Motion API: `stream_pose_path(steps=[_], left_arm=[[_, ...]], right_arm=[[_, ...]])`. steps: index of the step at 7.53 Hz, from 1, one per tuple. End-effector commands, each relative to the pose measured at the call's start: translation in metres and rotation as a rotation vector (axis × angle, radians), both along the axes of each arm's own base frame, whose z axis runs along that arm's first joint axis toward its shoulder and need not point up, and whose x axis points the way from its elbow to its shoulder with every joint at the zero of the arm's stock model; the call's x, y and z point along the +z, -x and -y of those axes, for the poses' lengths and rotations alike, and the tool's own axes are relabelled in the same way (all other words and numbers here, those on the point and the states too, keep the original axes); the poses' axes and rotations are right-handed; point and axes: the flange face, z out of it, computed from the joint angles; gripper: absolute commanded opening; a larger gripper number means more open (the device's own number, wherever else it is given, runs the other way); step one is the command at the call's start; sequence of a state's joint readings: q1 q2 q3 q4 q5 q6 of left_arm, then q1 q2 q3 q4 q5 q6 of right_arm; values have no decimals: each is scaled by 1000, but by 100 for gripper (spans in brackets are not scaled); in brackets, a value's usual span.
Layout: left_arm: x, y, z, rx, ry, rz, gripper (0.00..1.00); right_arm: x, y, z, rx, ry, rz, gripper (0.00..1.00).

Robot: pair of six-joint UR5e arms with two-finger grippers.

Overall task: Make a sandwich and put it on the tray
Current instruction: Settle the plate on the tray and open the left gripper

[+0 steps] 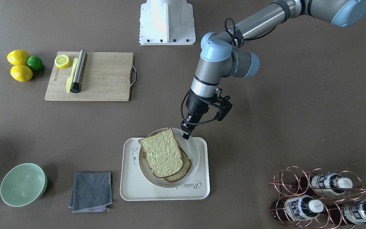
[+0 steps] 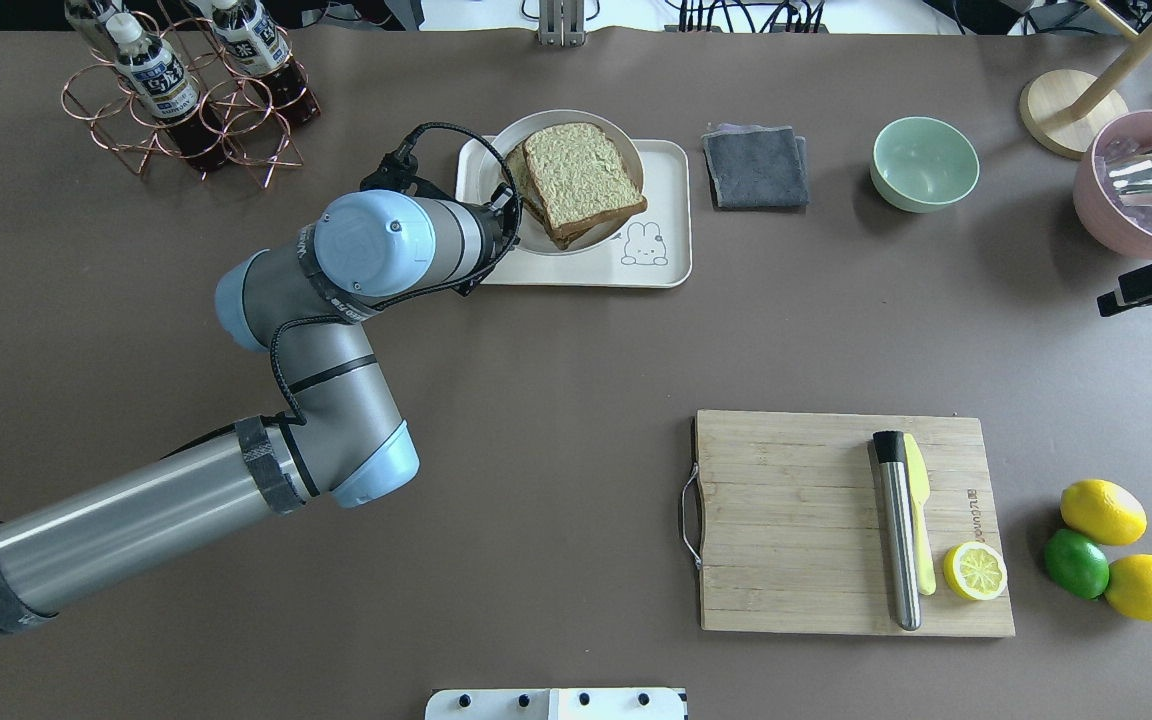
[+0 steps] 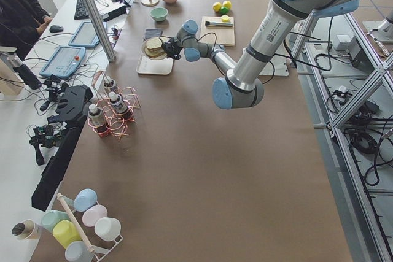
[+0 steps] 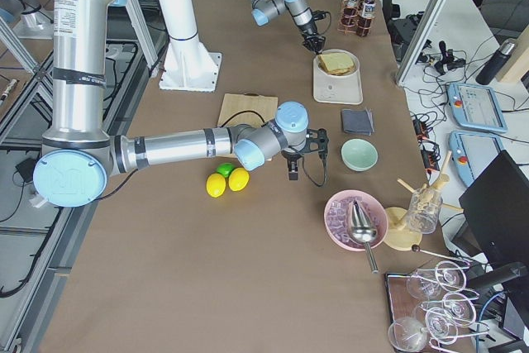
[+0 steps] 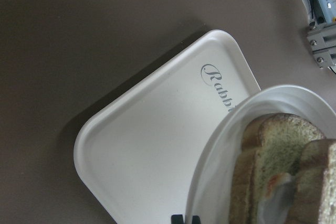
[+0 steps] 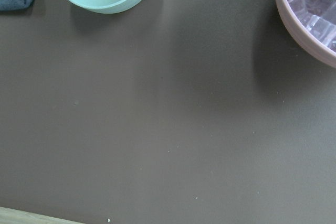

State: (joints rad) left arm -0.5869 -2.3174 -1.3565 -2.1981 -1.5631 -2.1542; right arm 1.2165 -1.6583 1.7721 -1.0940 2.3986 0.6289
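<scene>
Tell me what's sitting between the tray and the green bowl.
A folded grey cloth lies between the tray and the mint-green bowl, touching neither. The overhead view shows it plainly.

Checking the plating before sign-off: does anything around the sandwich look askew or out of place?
Yes. The round white plate is held by the left gripper in the air above the cream-white rounded-rectangle tray. On the brown-crusted bread sandwich, the top slice is twisted off the lower one.
</scene>
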Motion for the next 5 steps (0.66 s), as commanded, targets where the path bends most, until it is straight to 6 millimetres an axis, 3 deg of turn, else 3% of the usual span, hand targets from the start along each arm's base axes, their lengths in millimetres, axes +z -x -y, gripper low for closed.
stream_pose_path(steps=[1,5], left_arm=[[14,-21,9,11,-5,16,0],[19,-36,9,26,-3,41,0]], right_arm=[[1,0,1,0,2,0,99],[2,0,1,1,2,-1,99]])
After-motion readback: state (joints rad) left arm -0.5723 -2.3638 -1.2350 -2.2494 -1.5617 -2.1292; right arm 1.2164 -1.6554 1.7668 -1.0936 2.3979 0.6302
